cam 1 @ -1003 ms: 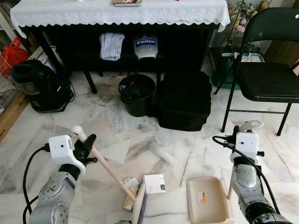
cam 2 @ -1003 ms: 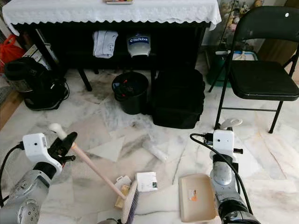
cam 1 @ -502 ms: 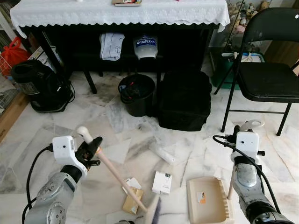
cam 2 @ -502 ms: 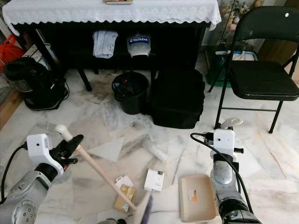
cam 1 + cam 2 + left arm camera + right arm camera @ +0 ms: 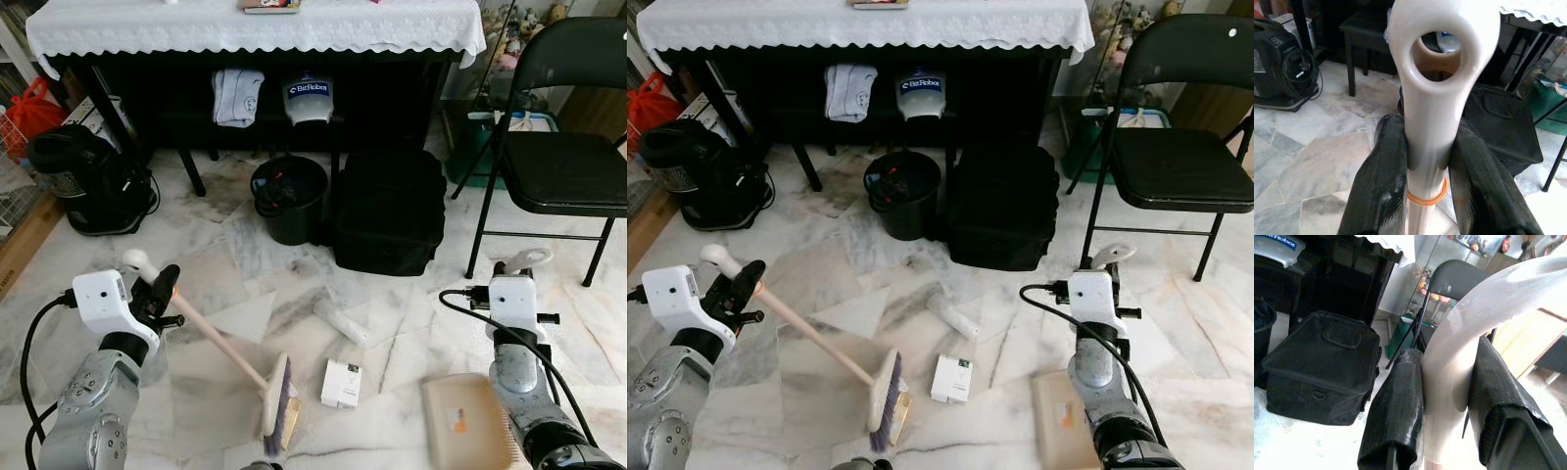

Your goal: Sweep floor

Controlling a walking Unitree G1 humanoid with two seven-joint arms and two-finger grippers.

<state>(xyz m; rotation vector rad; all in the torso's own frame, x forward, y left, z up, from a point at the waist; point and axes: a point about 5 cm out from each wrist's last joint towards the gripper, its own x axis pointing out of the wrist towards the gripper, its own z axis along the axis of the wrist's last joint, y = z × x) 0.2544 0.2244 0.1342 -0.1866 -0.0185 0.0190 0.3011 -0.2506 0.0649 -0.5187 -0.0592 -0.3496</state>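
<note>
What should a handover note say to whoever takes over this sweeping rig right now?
Left gripper: shut on the broom handle, brush head down on the marble floor.
Right gripper: shut on the dustpan handle; dustpan rests on the floor by the right arm.
Litter: white box lies between brush and dustpan, white roll beyond the brush head; a tan piece sits at the bristles.
Done: nothing visibly in the pan. Left: sweep all into it.

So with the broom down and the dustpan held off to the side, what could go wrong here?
The white box lies apart from the dustpan, so a sweep by the broom may fall short of it. The paper roll sits beyond the brush head and could be missed. The left tool grips the broom handle near its very end, so control may be loose.
</note>
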